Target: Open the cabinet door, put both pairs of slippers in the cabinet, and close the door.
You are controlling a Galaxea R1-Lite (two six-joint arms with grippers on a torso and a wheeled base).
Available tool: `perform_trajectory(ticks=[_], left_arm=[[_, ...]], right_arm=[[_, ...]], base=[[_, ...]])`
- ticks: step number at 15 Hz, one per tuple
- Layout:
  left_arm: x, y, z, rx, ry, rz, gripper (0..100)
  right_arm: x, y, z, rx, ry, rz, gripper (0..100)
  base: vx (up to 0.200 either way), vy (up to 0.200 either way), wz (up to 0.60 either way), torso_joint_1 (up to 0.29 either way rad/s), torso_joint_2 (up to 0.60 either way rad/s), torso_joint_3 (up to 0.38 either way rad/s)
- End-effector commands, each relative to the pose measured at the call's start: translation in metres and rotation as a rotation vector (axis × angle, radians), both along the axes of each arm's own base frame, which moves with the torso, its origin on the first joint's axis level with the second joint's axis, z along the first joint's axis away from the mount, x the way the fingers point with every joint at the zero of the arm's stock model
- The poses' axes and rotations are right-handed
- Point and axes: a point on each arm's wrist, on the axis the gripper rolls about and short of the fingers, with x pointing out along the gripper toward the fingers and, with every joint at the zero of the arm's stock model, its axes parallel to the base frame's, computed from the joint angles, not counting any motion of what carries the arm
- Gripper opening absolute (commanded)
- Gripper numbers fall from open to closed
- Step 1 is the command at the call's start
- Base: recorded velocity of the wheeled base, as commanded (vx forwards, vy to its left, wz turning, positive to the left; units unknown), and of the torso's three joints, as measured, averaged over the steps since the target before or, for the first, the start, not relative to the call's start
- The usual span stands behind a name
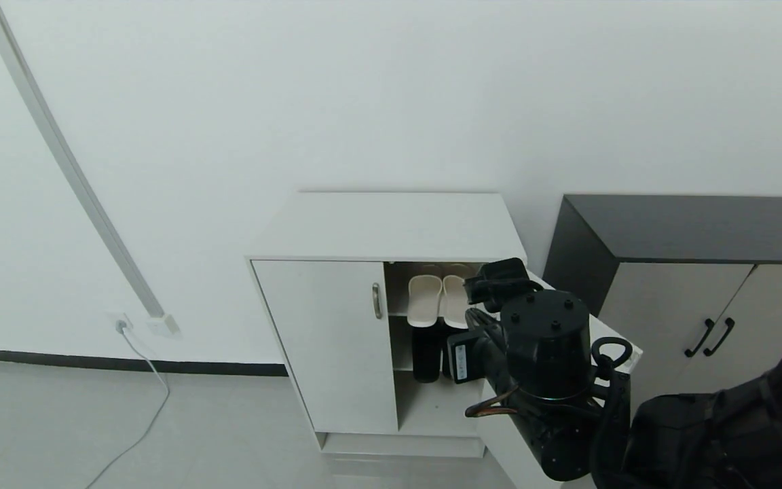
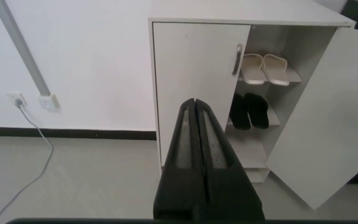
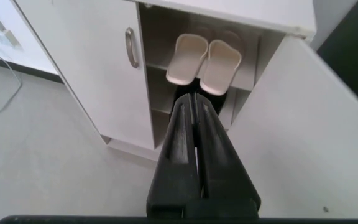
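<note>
Cabinet [image 1: 391,224]: the right door [image 1: 499,441] stands swung out, the left door [image 1: 326,339] is shut, and its handle [image 1: 377,301] sits by the opening. White slippers [image 1: 440,300] lie side by side on the top shelf, reaching its front edge. Black slippers [image 1: 425,353] lie on the shelf below.

In the head view the right arm [image 1: 547,339] covers part of the opening and the open door. The left wrist view shows both pairs unblocked, with the left gripper [image 2: 196,102] pressed closed and empty, well apart from the cabinet. In the right wrist view the right gripper [image 3: 194,98] is likewise closed and empty, and it hides most of the black pair.

A dark cabinet [image 1: 690,231] stands to the right. A wall socket [image 1: 119,324] with a cable is to the left.
</note>
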Motion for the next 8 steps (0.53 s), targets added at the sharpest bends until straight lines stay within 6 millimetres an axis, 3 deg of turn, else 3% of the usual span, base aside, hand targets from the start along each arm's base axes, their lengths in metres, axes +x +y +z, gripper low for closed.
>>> perform_trajectory(ticks=[1,5,8], left_arm=[[0.0000,0.0000,0.0003,0.000,0.000,0.000,0],[0.0001,0.0000,-0.0001,0.000,0.002,0.000,0],[0.0001,-0.0004,-0.0001,0.032,0.002,-0.017,0]], right_arm=[[-0.0023,-0.0019,-0.0022,-0.024,-0.013,0.007,0],[0.0015,-0.0065,-0.0039,-0.022,-0.026,-0.007,0],[0.0024,-0.0075,-0.0056,-0.027,-0.021,0.002,0]], base=[[0.000,0.000,0.00,0.203,-0.40,-0.227],[0.000,0.000,0.00,0.156,-0.33,-0.179],[0.000,0.000,0.00,0.011,-0.02,-0.007]])
